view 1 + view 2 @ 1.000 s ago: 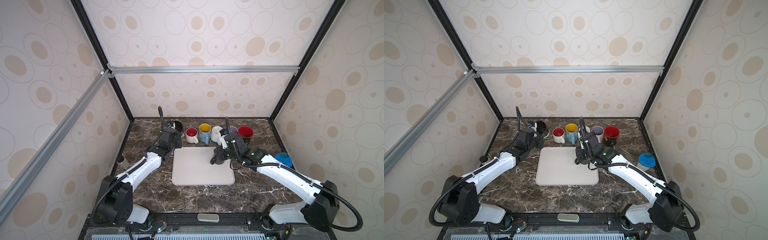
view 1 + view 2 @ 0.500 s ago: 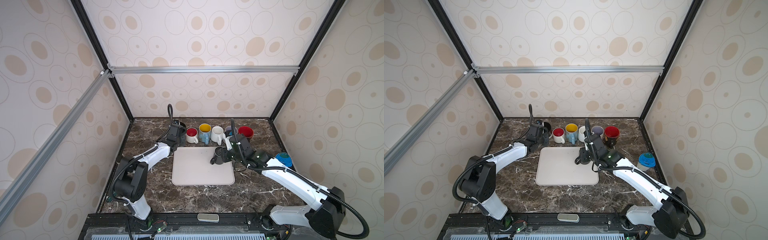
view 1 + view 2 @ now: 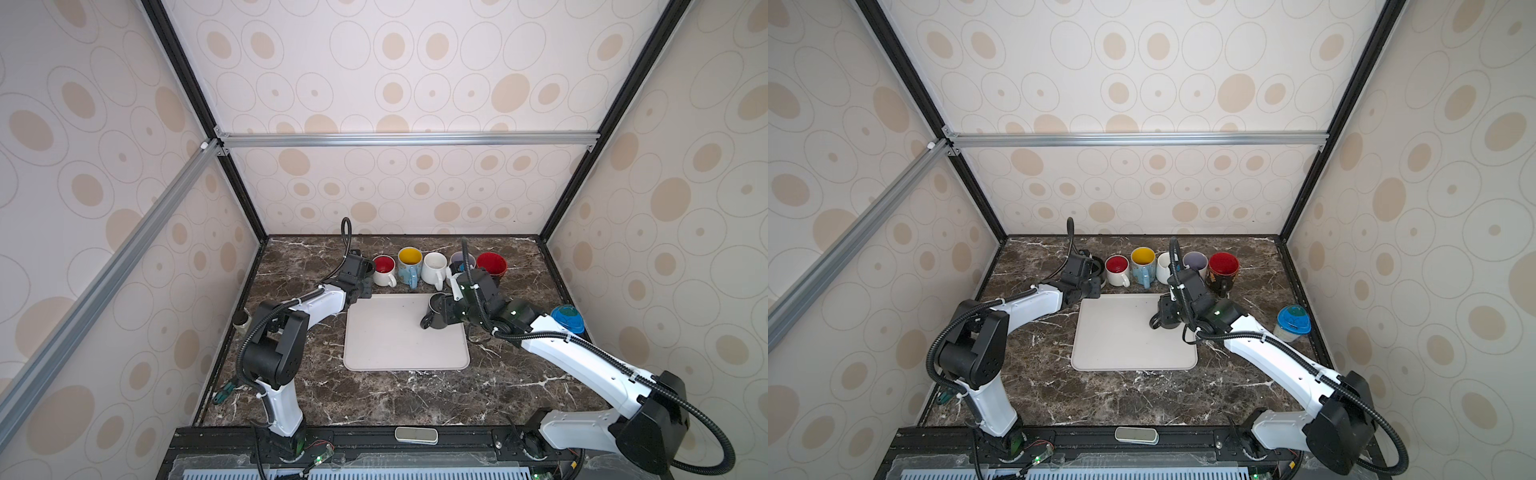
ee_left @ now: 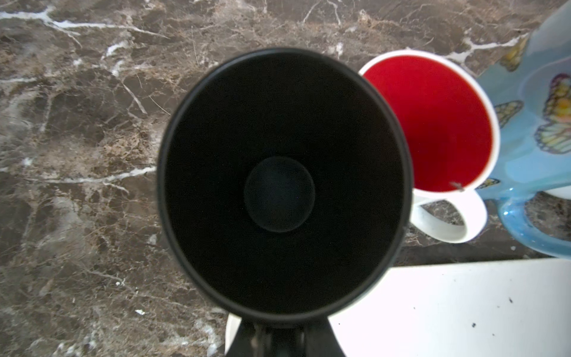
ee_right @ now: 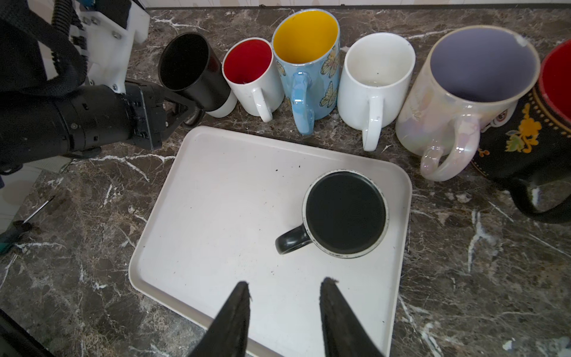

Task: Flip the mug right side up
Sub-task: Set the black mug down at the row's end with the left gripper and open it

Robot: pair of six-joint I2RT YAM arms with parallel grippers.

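On the tray, the mug stands base-up, axis vertical; right hand half-open, empty; left hand clamps the tall mug by its handle.

your black mug sits upside down on the tray, near its far right corner, flat base up with a pale ring round it and handle pointing toward the tray's middle. the tall mug, black above a white foot, is mouth up past the tray's far left corner, its handle pinched in the left end effector.
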